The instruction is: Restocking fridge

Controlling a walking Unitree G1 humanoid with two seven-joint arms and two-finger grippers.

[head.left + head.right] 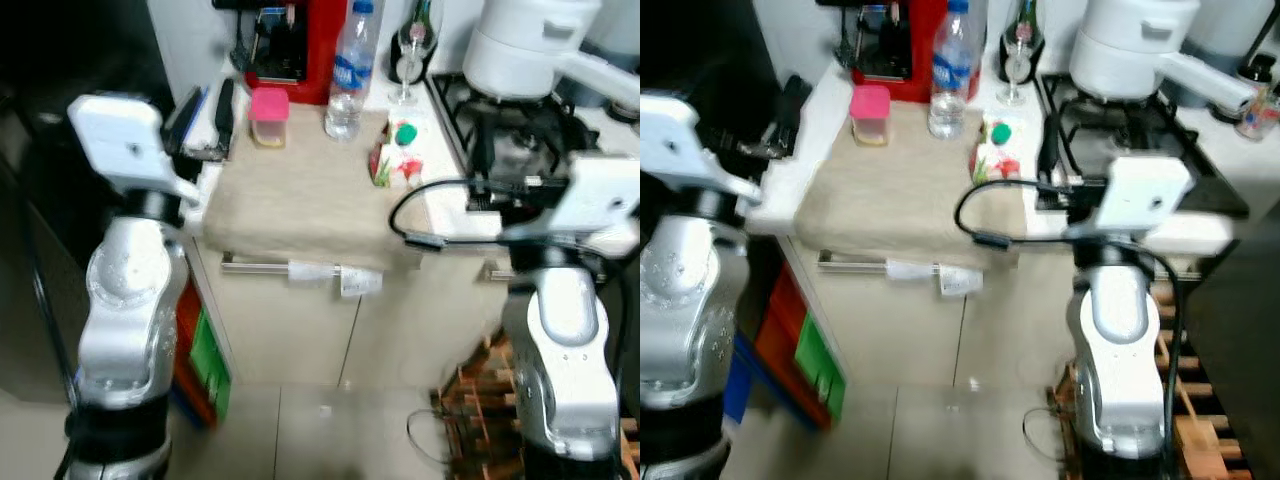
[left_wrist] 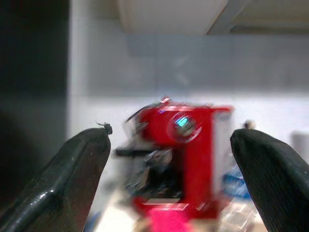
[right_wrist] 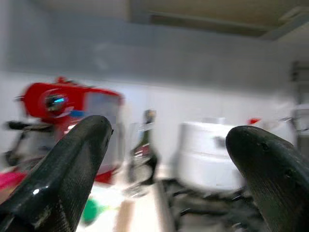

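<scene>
A clear water bottle (image 1: 350,70) with a blue label, a small jar with a pink lid (image 1: 268,118) and a small carton with a green cap (image 1: 395,155) stand on a beige cloth (image 1: 300,210) on the counter ahead. My left gripper (image 2: 171,135) is open and empty, held in the air short of the counter's left side and facing the red coffee machine (image 2: 183,159), with the pink lid (image 2: 169,220) low in front. My right gripper (image 3: 169,126) is open and empty too, held short of the counter's right side.
At the back of the counter stand a red coffee machine (image 1: 300,50), a wine glass (image 1: 408,55) and a dark bottle (image 1: 425,20). A white pot (image 1: 520,45) sits on the gas stove (image 1: 500,130). A dark tall surface (image 1: 60,60) rises at left; crates (image 1: 200,360) and a wooden rack (image 1: 480,390) are low.
</scene>
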